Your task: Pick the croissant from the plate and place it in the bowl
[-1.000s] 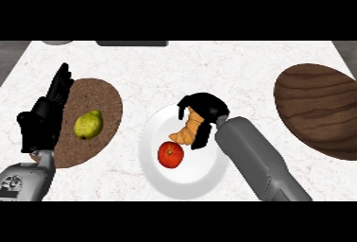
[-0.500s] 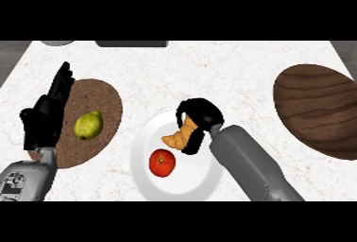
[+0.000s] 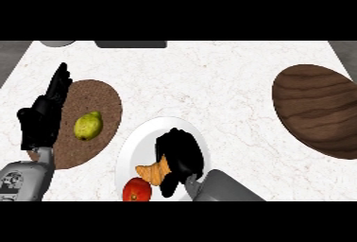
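A white, faintly veined marble surface (image 3: 209, 80) carries a dark wood-grain bowl (image 3: 317, 108) at the right, a round brown cork-like mat (image 3: 94, 94) with a yellow-green pear (image 3: 88, 125) at the left, and a smooth white plate (image 3: 136, 146) between them. On the plate, the right hand (image 3: 180, 153) curls its black fingers round the golden croissant (image 3: 152, 172), beside a glossy red tomato (image 3: 137, 190). The left hand (image 3: 43, 118) rests open at the left edge, fingers up.

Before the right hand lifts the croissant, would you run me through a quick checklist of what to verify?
1. Right hand curled over the croissant: ok.
2. Croissant lifted off the white plate: cannot tell.
3. Tomato apart from the fingers: ok, though it sits right beside the croissant.
4. Wooden bowl ready to receive: ok, nothing shows in it.
5. Left hand out of the path: ok, resting open at the view's left by the mat with the pear.
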`<move>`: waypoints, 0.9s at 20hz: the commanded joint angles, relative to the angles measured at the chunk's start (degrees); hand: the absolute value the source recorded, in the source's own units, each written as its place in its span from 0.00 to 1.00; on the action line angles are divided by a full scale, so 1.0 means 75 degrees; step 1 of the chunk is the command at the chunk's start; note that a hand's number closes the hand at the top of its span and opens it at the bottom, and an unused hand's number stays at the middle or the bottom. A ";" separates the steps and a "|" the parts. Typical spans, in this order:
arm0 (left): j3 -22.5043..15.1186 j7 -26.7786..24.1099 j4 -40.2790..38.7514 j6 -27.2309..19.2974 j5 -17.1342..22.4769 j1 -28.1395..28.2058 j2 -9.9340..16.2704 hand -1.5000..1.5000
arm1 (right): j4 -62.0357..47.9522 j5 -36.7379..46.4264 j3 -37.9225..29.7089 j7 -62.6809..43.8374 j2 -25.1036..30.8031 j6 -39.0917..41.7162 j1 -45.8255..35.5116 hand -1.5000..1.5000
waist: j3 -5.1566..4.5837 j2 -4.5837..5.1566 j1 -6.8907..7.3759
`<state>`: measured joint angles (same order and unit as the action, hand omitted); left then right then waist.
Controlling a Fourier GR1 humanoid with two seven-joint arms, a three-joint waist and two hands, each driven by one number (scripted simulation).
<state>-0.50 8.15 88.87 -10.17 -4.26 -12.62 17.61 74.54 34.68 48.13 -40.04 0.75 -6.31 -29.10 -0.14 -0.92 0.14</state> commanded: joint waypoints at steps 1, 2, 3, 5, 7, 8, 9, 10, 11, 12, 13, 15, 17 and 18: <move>-0.0046 0.0191 0.0249 -0.0053 -0.0126 0.0116 0.0008 0.50 | 0.1740 0.0289 0.0591 -0.1447 -0.0095 -0.1026 0.0382 1.00 | 0.0020 0.0032 -0.0050; -0.0028 -0.0313 -0.0011 0.0037 -0.0036 0.0368 -0.0060 0.50 | 0.2085 0.0352 0.0668 -0.1653 -0.0096 -0.1447 0.0207 1.00 | 0.0013 0.0036 -0.0029; 0.0044 0.0140 -0.0037 -0.0055 -0.0025 -0.0171 -0.0073 0.50 | 0.2486 0.0692 0.0662 -0.1988 -0.0097 -0.1466 -0.0060 1.00 | 0.0016 0.0025 -0.0132; 0.0138 -0.0048 -0.0044 -0.0008 0.0000 0.0073 -0.0003 0.50 | 0.3229 0.1446 0.0663 -0.2726 -0.0098 -0.1580 0.0159 1.00 | 0.0013 0.0009 -0.0219; 0.0053 0.0553 0.0407 -0.0095 -0.0106 -0.0039 0.0016 0.50 | 0.3347 0.2152 0.0502 -0.2976 -0.0099 -0.2041 0.0301 1.00 | 0.0023 0.0018 -0.0156; 0.0132 0.0494 0.0381 -0.0016 0.0007 0.0141 0.0035 0.50 | 0.3863 0.2540 0.0318 -0.3445 -0.0099 -0.1436 0.0214 1.00 | 0.0016 0.0007 -0.0198; 0.0224 0.0305 0.0400 -0.0028 -0.0040 0.0214 0.0120 0.50 | 0.4071 0.2981 0.0580 -0.3482 0.0103 -0.1696 0.0784 1.00 | 0.0018 0.0023 -0.0200; -0.0051 0.0023 0.0066 -0.0261 -0.0281 0.0186 -0.0242 0.50 | 0.4261 0.3090 0.0255 -0.3963 -0.0096 -0.1247 0.0347 1.00 | 0.0011 0.0045 -0.0224; 0.0046 0.0176 0.0200 0.0025 -0.0072 0.0159 -0.0058 0.50 | 0.4441 0.3165 -0.0225 -0.3703 0.0250 -0.0960 0.0367 1.00 | 0.0014 0.0057 -0.0194; 0.0234 0.0073 0.0264 0.0116 -0.0033 0.0257 0.0171 0.50 | 0.4456 0.3737 0.0017 -0.4218 0.0018 -0.0763 0.0510 1.00 | 0.0010 0.0037 -0.0188; -0.0017 0.0408 0.0657 -0.0132 -0.0233 0.0340 -0.0069 0.50 | 0.4810 0.3663 -0.0226 -0.4032 0.0449 -0.0604 0.0805 1.00 | 0.0018 0.0040 -0.0165; 0.0137 0.0390 0.0613 0.0149 -0.0044 0.0233 0.0095 0.50 | 0.5051 0.3369 -0.1020 -0.3699 0.0465 -0.0488 0.0769 1.00 | 0.0018 0.0086 -0.0098; 0.0065 0.0275 0.0542 -0.0114 -0.0269 0.0285 -0.0110 0.50 | 0.5776 0.3486 -0.1220 -0.3539 0.0861 -0.0429 0.1235 1.00 | 0.0019 0.0093 -0.0119; 0.0209 0.0237 0.0541 0.0144 -0.0046 0.0309 0.0027 0.50 | 0.5457 0.3423 -0.1549 -0.3212 0.0847 -0.0804 0.1322 1.00 | 0.0019 0.0109 -0.0073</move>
<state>0.22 10.51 92.59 -10.19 -5.38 -10.88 17.53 111.84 59.59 41.74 -61.75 5.06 -12.33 -22.11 -0.01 -0.38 -0.83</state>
